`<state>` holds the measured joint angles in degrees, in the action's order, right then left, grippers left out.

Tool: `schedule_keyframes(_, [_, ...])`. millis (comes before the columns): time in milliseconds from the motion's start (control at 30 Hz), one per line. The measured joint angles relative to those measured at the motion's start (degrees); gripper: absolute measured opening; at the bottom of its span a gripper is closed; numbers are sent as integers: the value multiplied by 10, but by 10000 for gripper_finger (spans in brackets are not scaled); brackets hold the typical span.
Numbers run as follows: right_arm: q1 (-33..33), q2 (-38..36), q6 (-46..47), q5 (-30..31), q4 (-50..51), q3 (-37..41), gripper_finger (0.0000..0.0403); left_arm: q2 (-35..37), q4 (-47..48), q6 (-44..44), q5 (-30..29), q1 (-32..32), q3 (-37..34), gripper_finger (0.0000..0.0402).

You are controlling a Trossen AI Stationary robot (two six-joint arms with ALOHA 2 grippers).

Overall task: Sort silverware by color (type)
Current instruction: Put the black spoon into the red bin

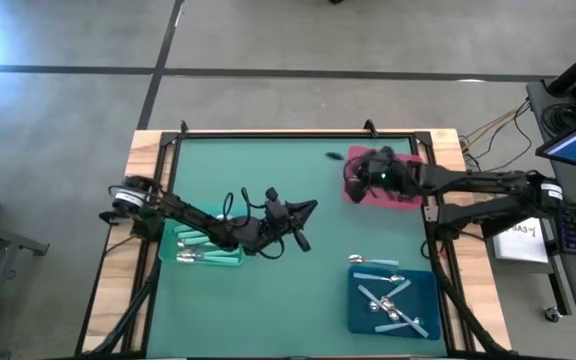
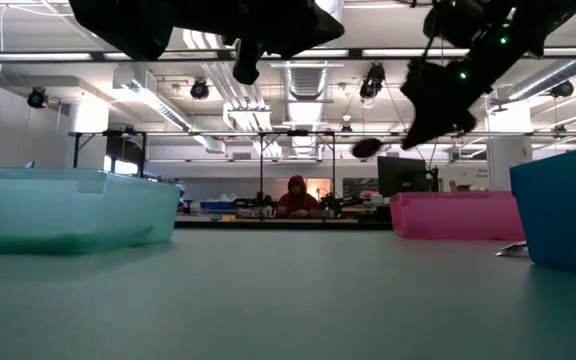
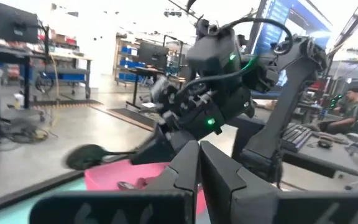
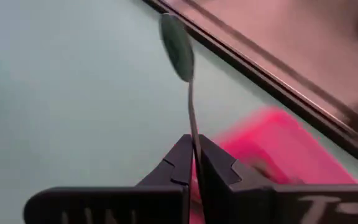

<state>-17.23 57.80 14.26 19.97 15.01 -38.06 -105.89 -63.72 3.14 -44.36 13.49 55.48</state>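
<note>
high view: right tool (image 1: 351, 168) hovering over pink tray (image 1: 400, 195); left tool (image 1: 306, 208) pinched together mid-tabletop (image 1: 268, 290), empty. right wrist view: right tool clamping thin-stemmed dark spoon (image 4: 180, 50), oval bowl jutting over smooth teal surface.

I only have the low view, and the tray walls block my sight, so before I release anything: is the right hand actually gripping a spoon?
Observer: Yes. The right hand is shut on the thin handle of a dark spoon, with the bowl pointing away from the hand.
Operator: Is it over the pink tray?
Observer: Only partly. From above, the hand is at the tray's edge and the spoon's bowl sticks out over the green mat.
Operator: And the other arm?
Observer: The left hand is shut and empty, above the middle of the table.
</note>
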Motion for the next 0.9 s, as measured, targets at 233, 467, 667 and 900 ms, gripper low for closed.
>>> schedule_keyframes(233, [-16, -16, 62, -4, 165, 1, 8, 24, 1, -84, -60, 2, 0, 0])
schedule_keyframes(467, [-12, -24, 89, 15, 257, 1, 8, 65, 2, -232, -203, 20, -1, 0])
schedule_keyframes(667, [-12, -23, 91, 14, 276, 3, 15, 100, 3, -336, -392, 45, -1, 0])
schedule_keyframes(900, [-12, -23, 82, -7, 285, 3, 72, 123, 2, -352, -456, 77, -7, 0])
